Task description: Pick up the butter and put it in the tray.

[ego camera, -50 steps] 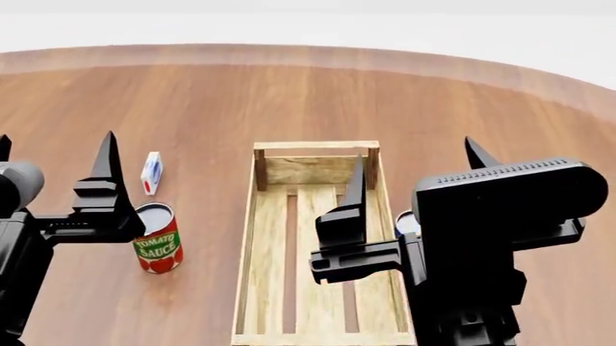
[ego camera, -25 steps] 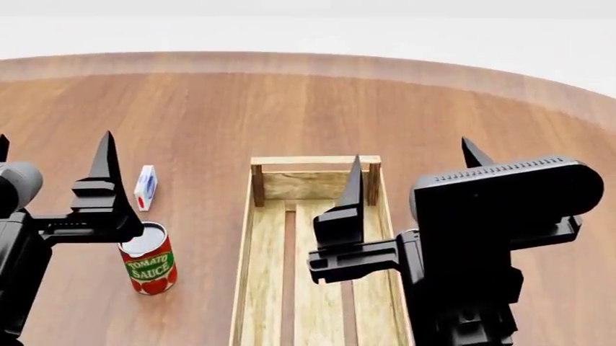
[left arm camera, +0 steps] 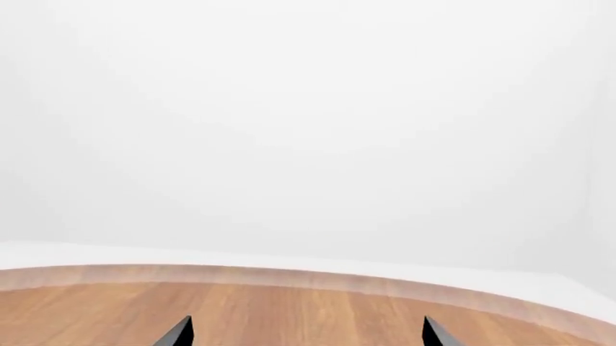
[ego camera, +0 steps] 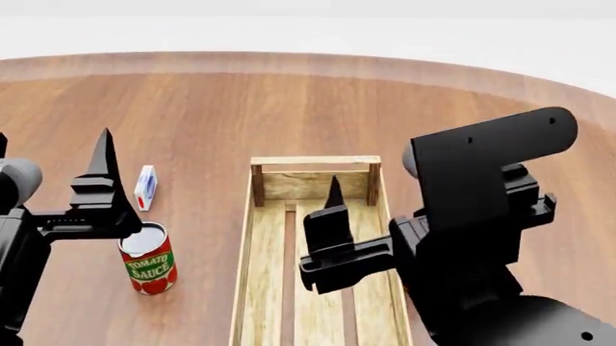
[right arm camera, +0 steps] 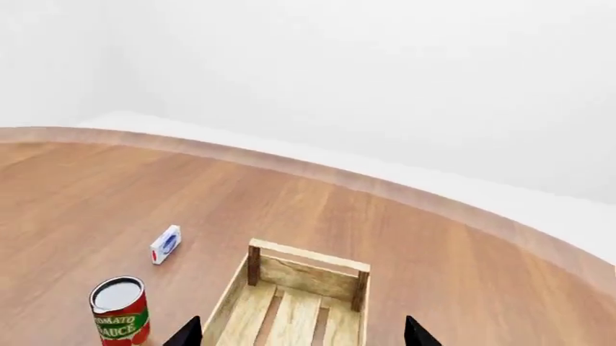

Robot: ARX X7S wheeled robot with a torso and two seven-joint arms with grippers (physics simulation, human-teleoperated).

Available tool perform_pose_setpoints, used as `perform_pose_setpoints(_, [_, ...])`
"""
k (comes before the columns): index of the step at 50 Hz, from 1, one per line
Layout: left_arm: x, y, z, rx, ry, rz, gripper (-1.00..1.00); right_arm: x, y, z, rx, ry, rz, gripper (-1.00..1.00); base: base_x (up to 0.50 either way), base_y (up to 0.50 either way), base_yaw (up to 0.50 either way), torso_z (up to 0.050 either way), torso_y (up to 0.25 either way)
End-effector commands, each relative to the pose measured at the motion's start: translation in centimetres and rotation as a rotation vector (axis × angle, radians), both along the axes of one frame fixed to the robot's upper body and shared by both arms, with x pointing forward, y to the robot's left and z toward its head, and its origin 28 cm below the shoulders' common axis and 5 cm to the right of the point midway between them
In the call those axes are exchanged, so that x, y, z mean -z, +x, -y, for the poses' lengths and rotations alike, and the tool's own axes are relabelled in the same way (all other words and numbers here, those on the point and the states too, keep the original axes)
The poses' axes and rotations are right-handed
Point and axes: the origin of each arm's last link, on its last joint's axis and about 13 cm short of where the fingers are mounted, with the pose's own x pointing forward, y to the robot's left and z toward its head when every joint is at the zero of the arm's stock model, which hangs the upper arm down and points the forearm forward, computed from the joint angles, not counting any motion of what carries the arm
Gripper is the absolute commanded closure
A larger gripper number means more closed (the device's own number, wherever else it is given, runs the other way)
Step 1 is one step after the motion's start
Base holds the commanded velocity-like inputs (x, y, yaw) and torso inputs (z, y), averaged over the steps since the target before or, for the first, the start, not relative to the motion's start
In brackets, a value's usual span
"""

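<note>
Lying lengthwise on the round wooden surface, the tray sits in the middle of the head view with its slatted bottom bare of cargo; the right wrist view shows the same crate from its far end, darker corner posts standing at the corners. The butter is the small white-blue-red carton on the surface left of the tray. The right hand hangs above the tray's right half, the bulky black arm behind it covering the tray's right wall and the surface beyond; only one pointed finger shows clearly there, while in the right wrist view two dark fingertips stand well apart with nothing between them. The left hand hovers at the left edge of the head view, its tall pointed finger upright just above a tomato sauce can that stands on the surface left of the tray. In the left wrist view its two fingertips are likewise spread wide and hold nothing. The small white-blue-red carton lies on the surface just beyond the can, apart from the tray.
</note>
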Motion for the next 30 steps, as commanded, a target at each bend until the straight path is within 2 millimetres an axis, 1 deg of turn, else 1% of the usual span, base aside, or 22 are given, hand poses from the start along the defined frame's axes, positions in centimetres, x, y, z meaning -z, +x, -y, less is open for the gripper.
perform_pose_setpoints(1, [0.1, 0.2, 0.0, -0.005, 0.003, -0.003, -1.00, -2.8, -1.1, 0.9, -0.172, 0.044, -0.126, -1.00, 0.00, 0.00, 0.00, 0.000, 0.000])
perform_pose_setpoints(3, [0.1, 0.2, 0.0, -0.004, 0.005, -0.004, -1.00, -3.0, -1.3, 0.9, -0.224, 0.014, -0.201, -1.00, 0.00, 0.00, 0.00, 0.000, 0.000])
perform_pose_setpoints(4, [0.1, 0.2, 0.0, -0.004, 0.006, -0.004, -1.00, -3.3, -1.4, 0.9, -0.229, -0.023, -0.189, -1.00, 0.00, 0.00, 0.00, 0.000, 0.000])
perform_pose_setpoints(5, [0.0, 0.3, 0.0, -0.005, 0.005, -0.003, -1.00, -3.5, -1.4, 0.9, -0.259, -0.058, -0.232, -1.00, 0.00, 0.00, 0.00, 0.000, 0.000])
perform_pose_setpoints(9, [0.2, 0.3, 0.0, -0.005, 0.008, -0.005, -1.00, -3.8, -1.4, 1.1, -0.277, -0.088, -0.257, -1.00, 0.00, 0.00, 0.00, 0.000, 0.000])
perform_pose_setpoints(10, [0.2, 0.4, 0.0, -0.006, 0.013, -0.006, -1.00, -5.3, -1.6, 2.2, -0.322, -0.202, -0.332, -1.00, 0.00, 0.00, 0.00, 0.000, 0.000])
perform_pose_setpoints(11, [0.2, 0.4, 0.0, -0.006, 0.016, -0.006, -1.00, -5.7, -2.1, 2.5, -0.387, -0.320, -0.377, -1.00, 0.00, 0.00, 0.00, 0.000, 0.000])
perform_pose_setpoints(12, [0.3, 0.5, 0.0, -0.006, 0.016, -0.007, -1.00, -4.2, -1.9, 1.8, -0.420, -0.406, -0.486, -1.00, 0.00, 0.00, 0.00, 0.000, 0.000])
perform_pose_setpoints(21, [0.3, 0.5, 0.0, -0.007, 0.017, -0.007, -1.00, -4.0, -2.1, 1.8, -0.486, -0.466, -0.528, -1.00, 0.00, 0.00, 0.00, 0.000, 0.000])
perform_pose_setpoints(30, [0.4, 0.6, 0.0, -0.008, 0.018, -0.010, -1.00, -4.1, -2.2, 1.9, -0.493, -0.474, -0.554, -1.00, 0.00, 0.00, 0.00, 0.000, 0.000])
